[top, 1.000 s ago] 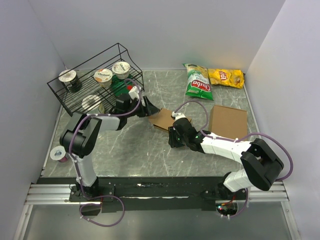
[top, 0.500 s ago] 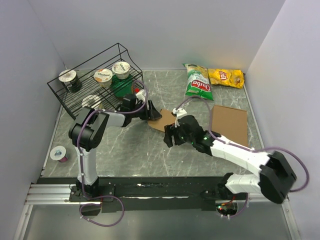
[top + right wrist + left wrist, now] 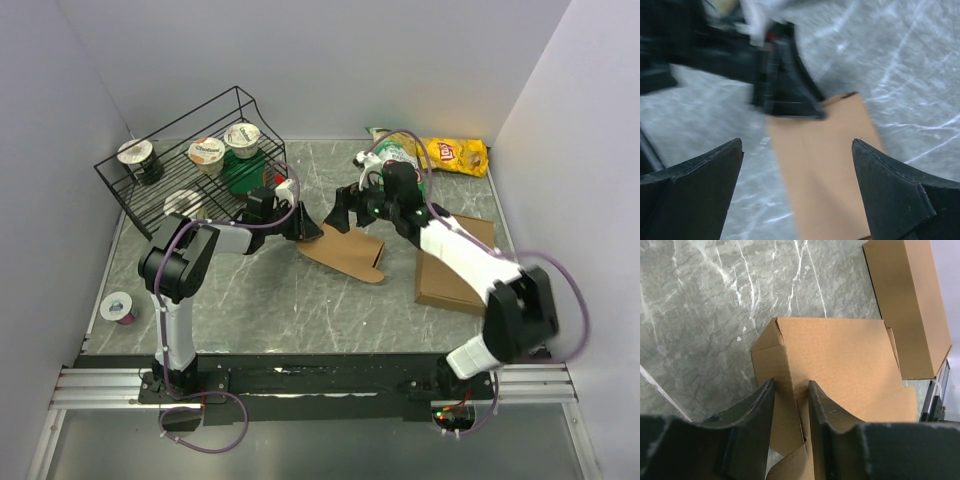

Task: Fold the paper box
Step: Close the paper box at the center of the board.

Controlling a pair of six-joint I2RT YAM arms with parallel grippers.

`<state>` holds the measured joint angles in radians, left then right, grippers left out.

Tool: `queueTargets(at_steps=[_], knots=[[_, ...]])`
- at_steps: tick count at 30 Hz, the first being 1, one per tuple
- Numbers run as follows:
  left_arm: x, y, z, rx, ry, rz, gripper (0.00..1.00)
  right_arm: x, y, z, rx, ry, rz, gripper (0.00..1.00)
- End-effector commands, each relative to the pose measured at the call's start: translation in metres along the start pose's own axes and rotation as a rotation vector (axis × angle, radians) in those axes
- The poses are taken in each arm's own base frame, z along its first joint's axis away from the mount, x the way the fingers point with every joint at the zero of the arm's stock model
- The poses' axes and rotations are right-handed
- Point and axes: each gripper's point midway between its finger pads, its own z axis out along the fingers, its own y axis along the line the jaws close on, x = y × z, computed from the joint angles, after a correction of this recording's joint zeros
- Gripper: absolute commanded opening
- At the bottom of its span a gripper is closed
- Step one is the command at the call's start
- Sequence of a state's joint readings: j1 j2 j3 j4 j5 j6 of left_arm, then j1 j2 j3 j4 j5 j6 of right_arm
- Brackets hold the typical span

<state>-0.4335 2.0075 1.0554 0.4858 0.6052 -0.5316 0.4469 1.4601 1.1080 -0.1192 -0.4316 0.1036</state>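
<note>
The paper box (image 3: 350, 255) is a flat brown cardboard blank lying mid-table. My left gripper (image 3: 308, 228) reaches its left end. In the left wrist view the paper box (image 3: 840, 365) stretches away, and a narrow folded flap sits between the jaws of the left gripper (image 3: 790, 390), both fingers against it. My right gripper (image 3: 342, 215) hovers over the blank's far edge, open. In the right wrist view the right gripper (image 3: 796, 145) has its jaws wide apart above the paper box (image 3: 825, 170), nothing between them, with the left gripper (image 3: 790, 95) blurred ahead.
A plain cardboard slab (image 3: 455, 270) lies right of the blank, also the slab (image 3: 910, 305) in the left wrist view. A tilted wire rack (image 3: 170, 165) with yogurt cups stands back left. A green chip bag (image 3: 395, 165) and a yellow one (image 3: 455, 155) lie at the back. A small cup (image 3: 118, 307) sits near left.
My right gripper let go of the blank, opened wide and swung from its near side to its far side. The blank now lies flatter. My left jaws narrowed onto the flap.
</note>
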Motion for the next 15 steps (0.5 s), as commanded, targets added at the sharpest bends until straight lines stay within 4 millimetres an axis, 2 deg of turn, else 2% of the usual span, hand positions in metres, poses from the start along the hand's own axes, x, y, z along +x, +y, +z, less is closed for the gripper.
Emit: queueTargets(at_steps=[1, 2, 3, 4, 6, 7, 9, 13, 15], knots=[[0.015, 0.006, 0.004, 0.006, 0.036, 0.049, 0.33, -0.007, -0.024, 0.022, -0.099, 0.028, -0.102, 0.97], [0.015, 0.006, 0.004, 0.006, 0.036, 0.052, 0.32, 0.003, -0.036, 0.033, -0.098, 0.058, -0.073, 0.97], [0.015, 0.006, 0.004, 0.003, 0.035, 0.052, 0.32, -0.003, -0.046, 0.034, -0.104, 0.051, -0.054, 0.96], [0.015, 0.006, 0.004, 0.006, 0.035, 0.053, 0.31, 0.008, -0.056, 0.044, -0.098, 0.083, -0.022, 0.96], [0.015, 0.006, 0.004, 0.011, 0.037, 0.057, 0.30, 0.012, -0.072, 0.048, -0.078, 0.092, 0.010, 0.95], [0.015, 0.005, 0.004, 0.015, 0.038, 0.060, 0.30, 0.021, -0.079, 0.054, -0.072, 0.114, 0.028, 0.94], [0.015, 0.004, 0.005, 0.025, 0.040, 0.071, 0.30, 0.029, -0.086, 0.059, -0.065, 0.127, 0.033, 0.94], [0.011, 0.002, 0.007, 0.037, 0.048, 0.090, 0.30, 0.057, -0.098, 0.074, -0.061, 0.220, 0.066, 0.92], [0.007, 0.002, 0.009, 0.035, 0.049, 0.101, 0.30, 0.066, -0.097, 0.075, -0.072, 0.245, 0.083, 0.91]])
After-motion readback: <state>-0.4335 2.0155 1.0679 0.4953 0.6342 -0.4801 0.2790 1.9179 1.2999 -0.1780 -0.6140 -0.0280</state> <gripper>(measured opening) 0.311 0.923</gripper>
